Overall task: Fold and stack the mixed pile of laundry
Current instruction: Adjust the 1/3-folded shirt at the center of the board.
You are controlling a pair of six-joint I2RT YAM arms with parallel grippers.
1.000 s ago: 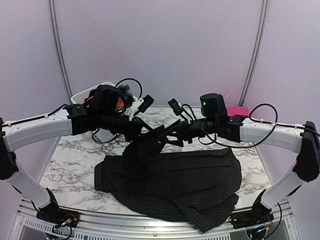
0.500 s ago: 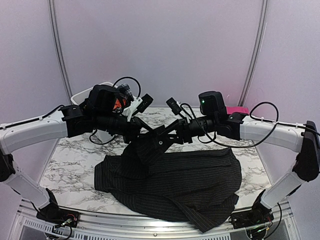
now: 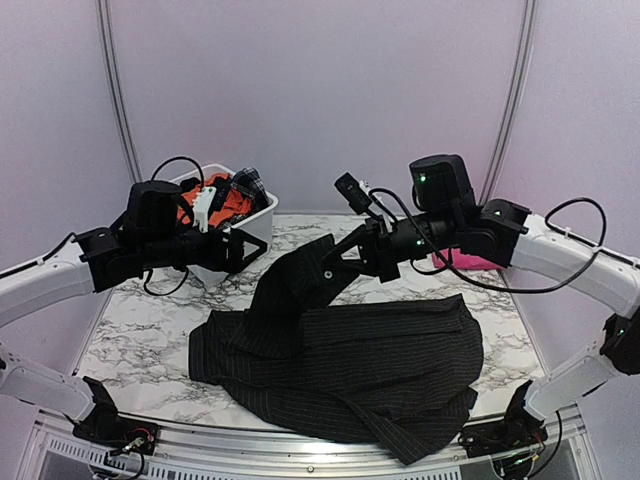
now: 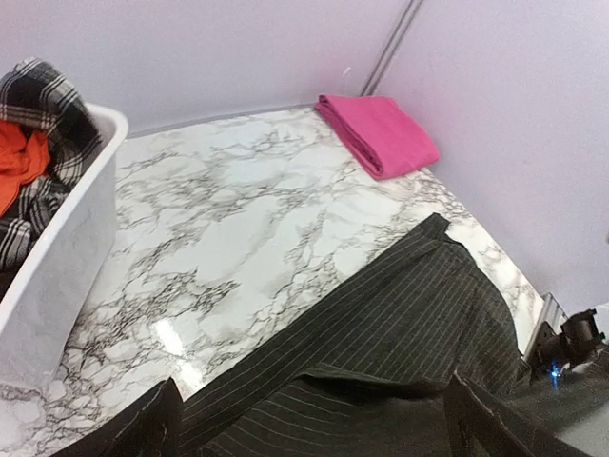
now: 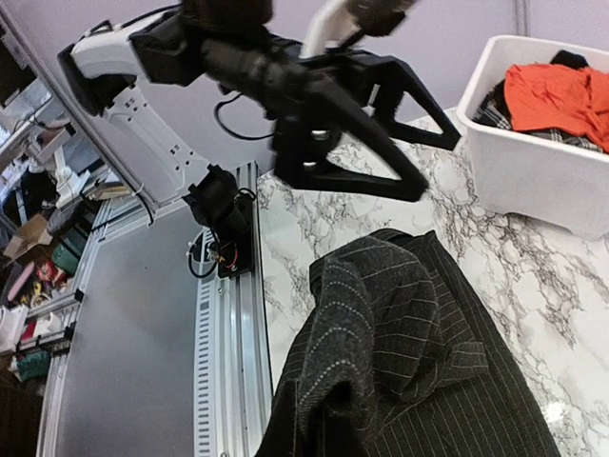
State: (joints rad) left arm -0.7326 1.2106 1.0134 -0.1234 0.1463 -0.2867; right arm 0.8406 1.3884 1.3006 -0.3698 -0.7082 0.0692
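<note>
In clenched right pincer: raised shirt edge; keep it taut while folding over; left pincer gapes empty

Soft, even light; glare on the marble table; left end effector blurred; pinstriped shirt murky.

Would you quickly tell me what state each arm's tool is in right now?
Left tool: open, holding nothing.
Right tool: shut on the black pinstriped shirt, a fold raised.
</note>
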